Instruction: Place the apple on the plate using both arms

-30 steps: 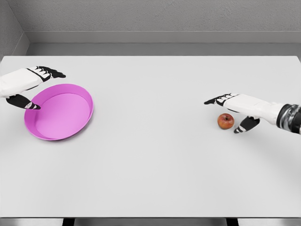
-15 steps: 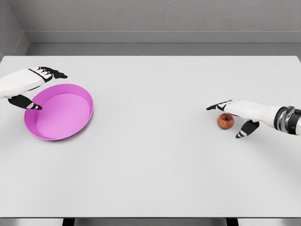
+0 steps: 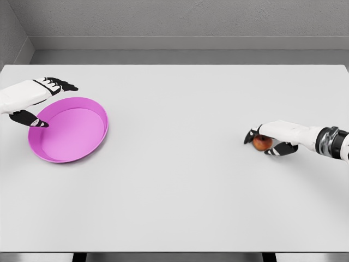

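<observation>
The right robot hand (image 3: pixel 268 141) curls around the small red apple (image 3: pixel 262 142) on the white counter (image 3: pixel 180 164): the grasp step. The left robot hand (image 3: pixel 30 103), fingers spread, straddles the round pink plate's (image 3: pixel 71 131) rim. Next, I'd judge, lift and carry across.

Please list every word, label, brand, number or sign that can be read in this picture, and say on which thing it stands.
None: there is no readable text on the plate, the apple, the table, the wall or either hand.
</observation>
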Available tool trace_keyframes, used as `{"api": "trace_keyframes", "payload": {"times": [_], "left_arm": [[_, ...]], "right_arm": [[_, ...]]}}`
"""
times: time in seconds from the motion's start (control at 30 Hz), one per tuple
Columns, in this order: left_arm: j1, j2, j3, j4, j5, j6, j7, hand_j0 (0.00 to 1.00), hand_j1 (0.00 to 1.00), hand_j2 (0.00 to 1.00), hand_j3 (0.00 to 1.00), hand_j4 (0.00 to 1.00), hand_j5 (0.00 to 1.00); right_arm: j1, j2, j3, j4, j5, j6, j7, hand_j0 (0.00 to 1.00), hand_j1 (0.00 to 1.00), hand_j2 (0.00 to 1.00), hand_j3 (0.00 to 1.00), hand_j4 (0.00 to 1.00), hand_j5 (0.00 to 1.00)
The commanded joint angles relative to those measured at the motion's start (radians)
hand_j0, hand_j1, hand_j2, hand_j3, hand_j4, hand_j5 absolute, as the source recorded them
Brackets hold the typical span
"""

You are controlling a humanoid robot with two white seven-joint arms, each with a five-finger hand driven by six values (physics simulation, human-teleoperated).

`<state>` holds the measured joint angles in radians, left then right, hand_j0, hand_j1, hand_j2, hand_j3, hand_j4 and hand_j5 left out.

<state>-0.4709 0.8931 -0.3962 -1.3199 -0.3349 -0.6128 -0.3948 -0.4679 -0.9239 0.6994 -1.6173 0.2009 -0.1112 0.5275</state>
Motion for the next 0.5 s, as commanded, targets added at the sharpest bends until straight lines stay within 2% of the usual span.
{"api": "trace_keyframes", "payload": {"times": [0.0, 0.47], "left_arm": [[0.0, 0.001, 0.0, -0.001, 0.007, 0.002, 0.001, 1.0, 1.0, 1.0, 1.0, 1.0, 1.0], [0.002, 0.006, 0.004, -0.002, 0.008, 0.002, 0.001, 1.0, 1.0, 1.0, 1.0, 1.0, 1.0]], "right_arm": [[0.0, -0.001, 0.0, 0.0, -0.001, 0.001, 0.0, 0.53, 0.53, 0.53, 0.53, 0.53, 0.53], [-0.011, -0.003, -0.005, -0.006, 0.003, -0.001, 0.002, 0.48, 0.48, 0.48, 0.48, 0.48, 0.48]]}}
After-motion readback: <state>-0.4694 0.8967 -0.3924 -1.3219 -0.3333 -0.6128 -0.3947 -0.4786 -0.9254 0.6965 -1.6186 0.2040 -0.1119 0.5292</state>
